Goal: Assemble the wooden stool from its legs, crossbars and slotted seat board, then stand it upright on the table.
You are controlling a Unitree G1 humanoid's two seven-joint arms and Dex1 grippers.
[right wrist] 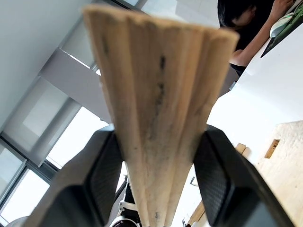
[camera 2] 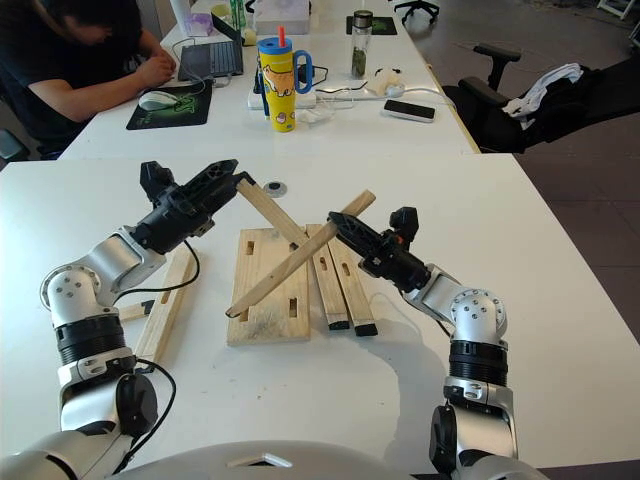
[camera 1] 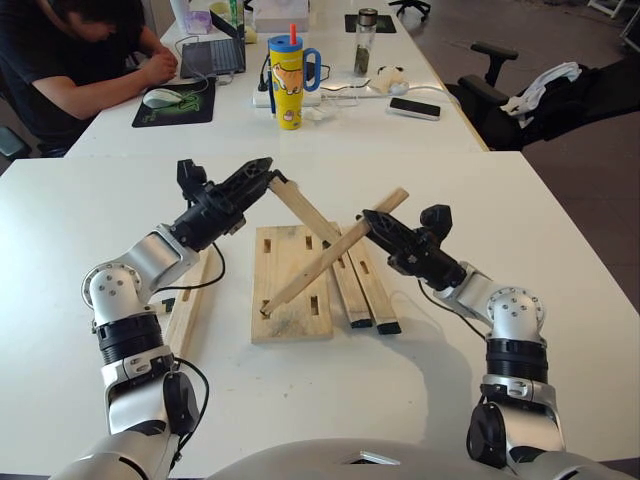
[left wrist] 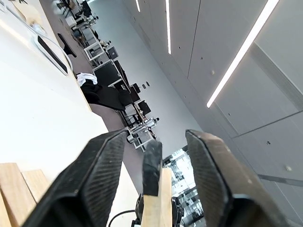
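The far table (camera 1: pixel 420 135) bears a yellow tumbler (camera 1: pixel 289 85), a laptop (camera 1: pixel 212 57), a mouse (camera 1: pixel 163 98) and a phone (camera 1: pixel 414 108); an office chair (camera 1: pixel 495 95) stands beside it.

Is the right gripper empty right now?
No, the right gripper is shut on a leg that is held in the air above the seat board.

1. Take as your landmark the yellow plastic tumbler with a blue handle (camera 1: pixel 291 83), standing on the long white desk (camera 1: pixel 440 135).
2. Right of the tumbler you see a black office chair (camera 1: pixel 497 92) on dark grey floor (camera 1: pixel 590 190).
3. Left of the tumbler sits an open dark laptop (camera 1: pixel 212 55).
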